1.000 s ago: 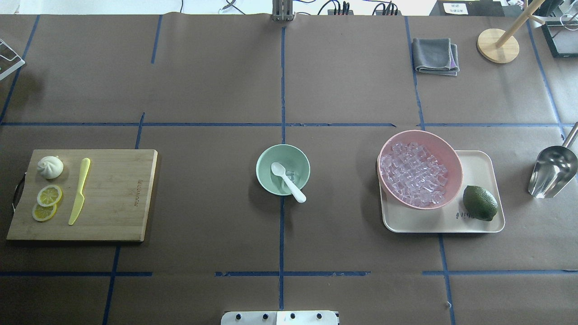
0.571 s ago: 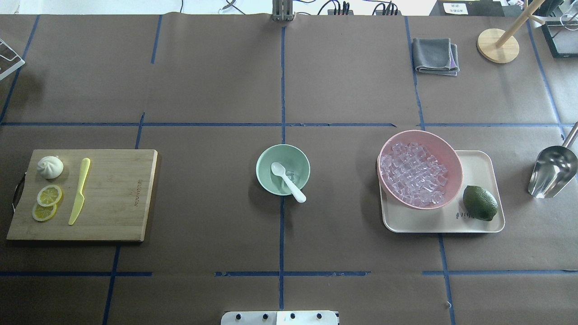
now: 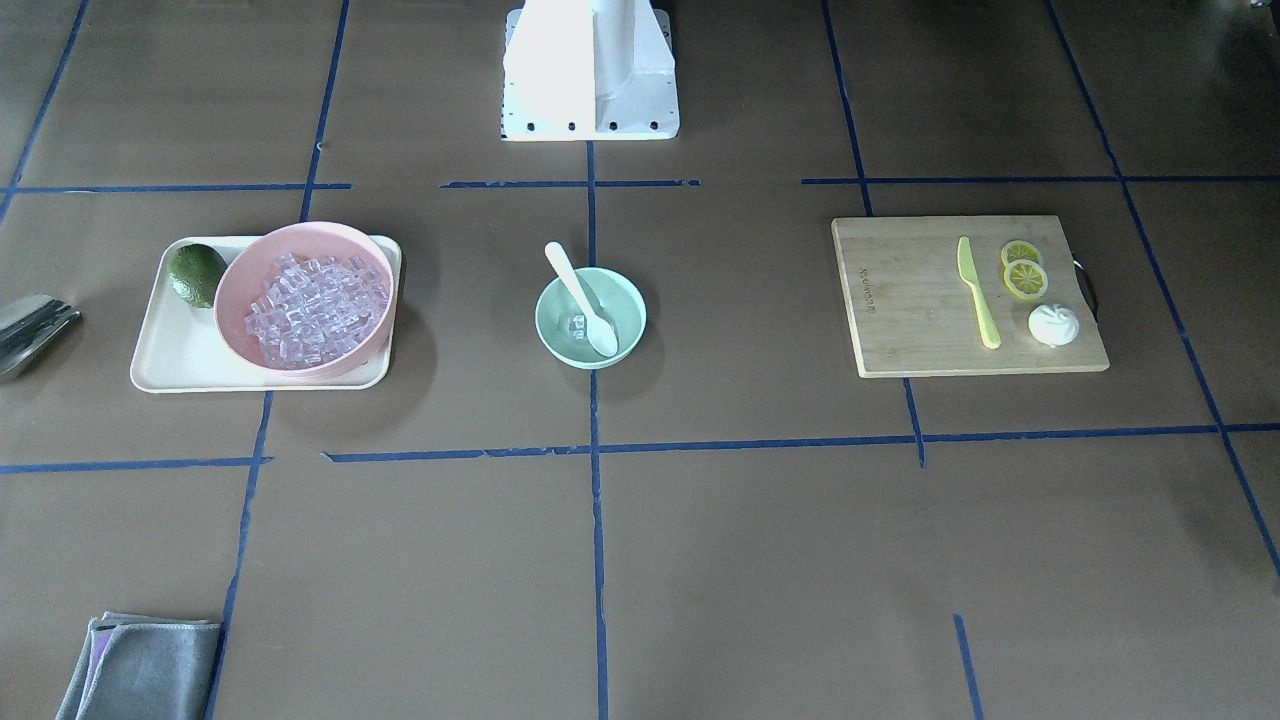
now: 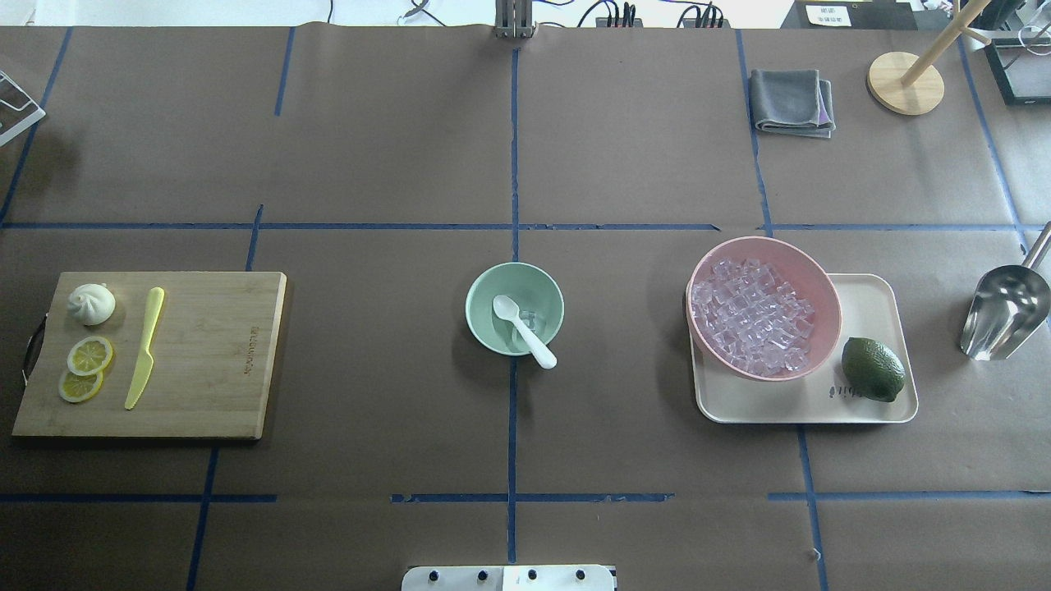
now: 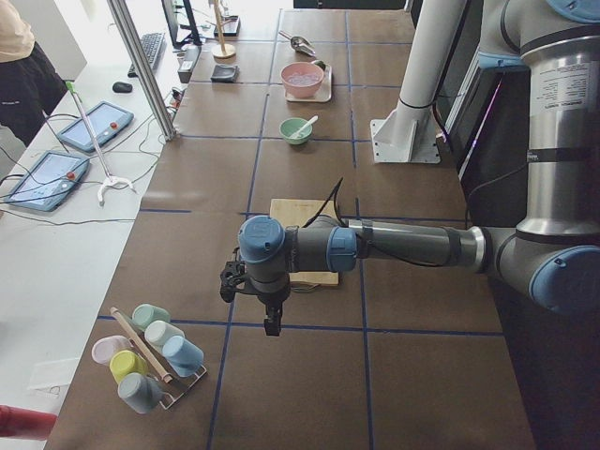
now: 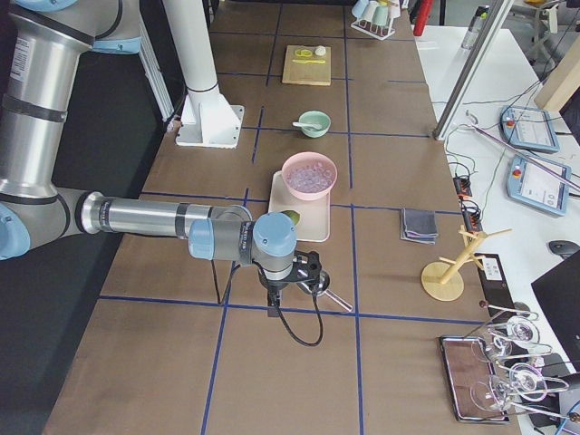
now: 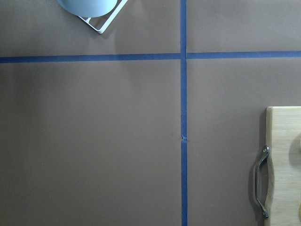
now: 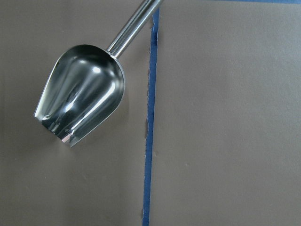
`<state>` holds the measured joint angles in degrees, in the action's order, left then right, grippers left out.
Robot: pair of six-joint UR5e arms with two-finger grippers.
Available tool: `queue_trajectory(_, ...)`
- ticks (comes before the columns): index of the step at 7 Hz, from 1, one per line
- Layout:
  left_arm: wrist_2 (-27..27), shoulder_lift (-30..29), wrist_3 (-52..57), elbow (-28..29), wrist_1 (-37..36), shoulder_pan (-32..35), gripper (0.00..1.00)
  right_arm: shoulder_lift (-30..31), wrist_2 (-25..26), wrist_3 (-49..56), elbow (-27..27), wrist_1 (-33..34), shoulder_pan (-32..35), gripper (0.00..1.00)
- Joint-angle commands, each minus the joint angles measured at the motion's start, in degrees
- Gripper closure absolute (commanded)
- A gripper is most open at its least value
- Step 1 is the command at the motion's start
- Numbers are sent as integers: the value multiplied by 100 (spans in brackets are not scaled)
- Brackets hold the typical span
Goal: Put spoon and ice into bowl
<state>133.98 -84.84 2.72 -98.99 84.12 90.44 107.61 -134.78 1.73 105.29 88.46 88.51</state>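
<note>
The white spoon (image 4: 524, 330) lies in the mint-green bowl (image 4: 484, 328) at the table's middle, scoop inside and handle over the near rim. One clear ice cube (image 4: 528, 317) sits in the bowl beside the scoop. The front-facing view shows the same spoon (image 3: 580, 295), ice cube (image 3: 576, 323) and bowl (image 3: 548, 330). My left gripper (image 5: 272, 323) shows only in the exterior left view, past the cutting board's end. My right gripper (image 6: 272, 306) shows only in the exterior right view, near the metal scoop. I cannot tell whether either is open or shut.
A pink bowl (image 4: 825, 283) heaped with ice stands on a cream tray (image 4: 874, 308) with a lime (image 4: 873, 369). A metal scoop (image 4: 1006, 312) lies at the right edge. A cutting board (image 4: 205, 353) holds a yellow-green knife (image 4: 144, 349), lemon slices and a bun. A grey cloth (image 4: 792, 101) lies far right.
</note>
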Motion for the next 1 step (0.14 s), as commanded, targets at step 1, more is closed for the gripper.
queue_trajectory(1, 14, -15, 0, -24, 0, 0, 0, -47, 13, -6, -8, -4, 0, 1)
